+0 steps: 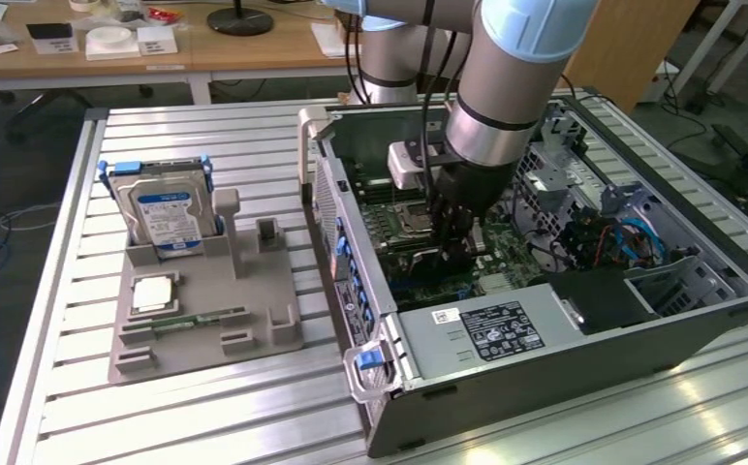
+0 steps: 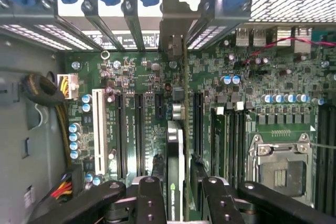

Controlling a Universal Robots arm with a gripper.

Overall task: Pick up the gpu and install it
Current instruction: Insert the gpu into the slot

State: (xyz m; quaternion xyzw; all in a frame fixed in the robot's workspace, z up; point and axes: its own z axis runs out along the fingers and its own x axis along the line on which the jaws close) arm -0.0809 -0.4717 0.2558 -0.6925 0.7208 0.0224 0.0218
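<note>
The gpu (image 2: 176, 150) stands on edge in a motherboard slot inside the open computer case (image 1: 543, 329). It shows as a thin dark strip, and its silvery end bracket (image 2: 170, 24) reaches the rear slot openings. My gripper (image 2: 182, 183) hangs directly over the card, one black finger (image 2: 149, 198) close by one face. The other finger (image 2: 216, 198) stands a little off the other face, so the gripper is open around the card. In the exterior view my gripper (image 1: 458, 254) reaches down into the middle of the case, over the motherboard (image 1: 504, 257).
A grey parts holder (image 1: 206, 320) lies on the slatted table at the exterior view's left. It carries a silver hard drive (image 1: 168, 218), a processor (image 1: 154, 291) and a green memory stick (image 1: 200, 317). Cables (image 1: 620, 242) and drive bays crowd the case's right side. The CPU socket (image 2: 281, 169) lies beside the card.
</note>
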